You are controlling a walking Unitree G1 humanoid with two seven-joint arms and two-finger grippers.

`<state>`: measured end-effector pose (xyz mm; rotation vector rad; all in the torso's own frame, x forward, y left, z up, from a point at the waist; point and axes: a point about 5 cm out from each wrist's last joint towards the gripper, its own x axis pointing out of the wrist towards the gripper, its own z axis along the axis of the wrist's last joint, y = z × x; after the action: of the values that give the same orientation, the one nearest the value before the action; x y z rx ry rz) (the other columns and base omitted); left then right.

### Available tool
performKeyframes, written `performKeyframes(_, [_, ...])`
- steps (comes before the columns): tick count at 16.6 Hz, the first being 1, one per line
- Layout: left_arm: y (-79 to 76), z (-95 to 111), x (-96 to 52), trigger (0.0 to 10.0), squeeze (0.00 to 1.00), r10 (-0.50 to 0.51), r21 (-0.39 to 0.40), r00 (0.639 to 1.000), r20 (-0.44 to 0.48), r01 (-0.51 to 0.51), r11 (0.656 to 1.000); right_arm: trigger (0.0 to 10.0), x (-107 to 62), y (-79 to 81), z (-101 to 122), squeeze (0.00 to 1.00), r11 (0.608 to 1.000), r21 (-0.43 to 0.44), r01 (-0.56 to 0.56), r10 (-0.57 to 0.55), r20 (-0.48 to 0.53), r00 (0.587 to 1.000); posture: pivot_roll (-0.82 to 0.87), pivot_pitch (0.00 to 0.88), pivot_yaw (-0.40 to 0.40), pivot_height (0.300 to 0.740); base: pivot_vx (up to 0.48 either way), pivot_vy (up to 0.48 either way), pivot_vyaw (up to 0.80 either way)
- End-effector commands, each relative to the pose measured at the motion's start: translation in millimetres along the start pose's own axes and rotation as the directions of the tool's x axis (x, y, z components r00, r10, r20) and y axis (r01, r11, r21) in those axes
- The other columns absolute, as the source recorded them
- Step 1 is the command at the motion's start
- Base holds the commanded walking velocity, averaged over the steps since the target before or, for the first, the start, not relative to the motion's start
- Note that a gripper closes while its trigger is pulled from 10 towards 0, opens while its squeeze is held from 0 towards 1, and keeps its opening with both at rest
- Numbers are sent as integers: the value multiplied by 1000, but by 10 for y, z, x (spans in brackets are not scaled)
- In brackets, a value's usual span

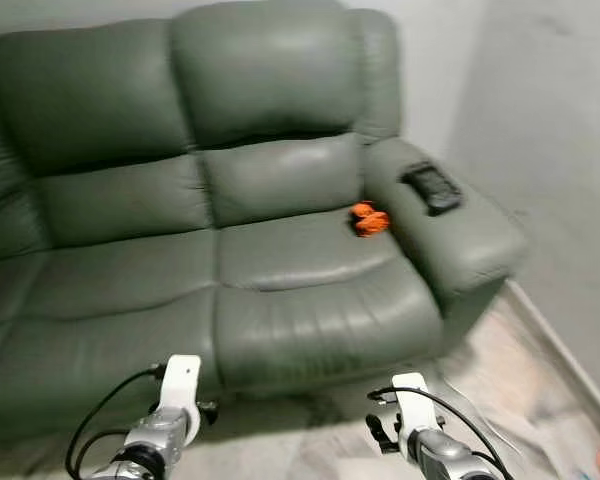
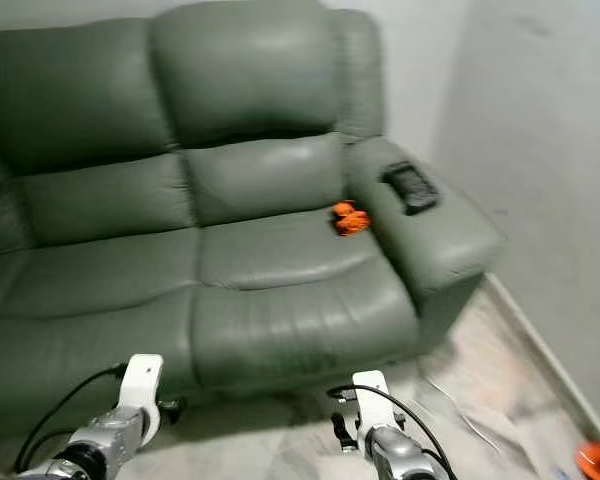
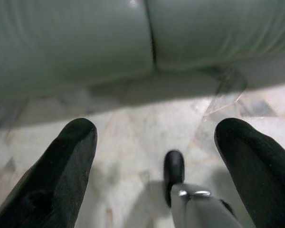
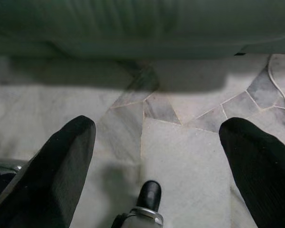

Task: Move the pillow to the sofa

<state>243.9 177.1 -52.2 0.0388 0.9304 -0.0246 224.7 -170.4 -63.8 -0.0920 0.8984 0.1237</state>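
Although both grippers are up and ready, neither has anything between its fingers. The left gripper [image 3: 154,156] has its two black fingers spread wide, with only pale stone floor [image 3: 133,118] showing in the gap and the lower front edge of the sofa [image 3: 85,42] beyond. The right gripper [image 4: 156,156] is spread just as wide over the same tiled floor, with the sofa's underside ahead and a thin white cable [image 4: 280,90] lying off to one side.

From the head views, both arms sit low at the bottom of the picture, the left arm [image 1: 170,420] and the right arm [image 1: 420,430] held level with each other just short of the sofa's front. The green leather sofa [image 1: 230,220] fills the scene ahead. On its seat, near the right-hand armrest, lies a small orange object [image 1: 370,219], and a dark remote-like thing [image 1: 432,187] rests on top of that armrest.

The pillow is most likely the orange object on the floor at the bottom-right edge of the head views, off to the right of the right gripper; how its long side runs cannot be told, but the right arm is nearer. In my judgement the sofa is only the drop-off place here, and the right arm is the one to choose for the pillow.
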Motion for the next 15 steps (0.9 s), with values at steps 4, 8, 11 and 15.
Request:
performKeyframes(4, [26,-32,-3,10000,0,10,-3,1000,-15,-10,1000,10000,-1,-11,-4,0,1000,13,7,-7,-2,1000,-89,0,43,740,0,0,800])
performKeyframes(8, [24,-30,-3,10000,0,10,-8,1000,-15,-10,1000,10000,-2,-13,-7,0,1000,18,5,-5,-3,1000,-88,0,42,740,0,0,800])
performKeyframes(11, [23,-33,-3,10000,0,10,-10,1000,-15,-10,1000,10000,-3,-16,-10,0,1000,23,5,-5,-3,1000,-87,0,42,740,0,0,800])
performKeyframes(15, [24,-35,-3,10000,0,10,-15,1000,-16,-10,1000,10000,-3,-19,-8,0,1000,26,5,-4,-4,1000,-87,0,38,740,0,0,800])
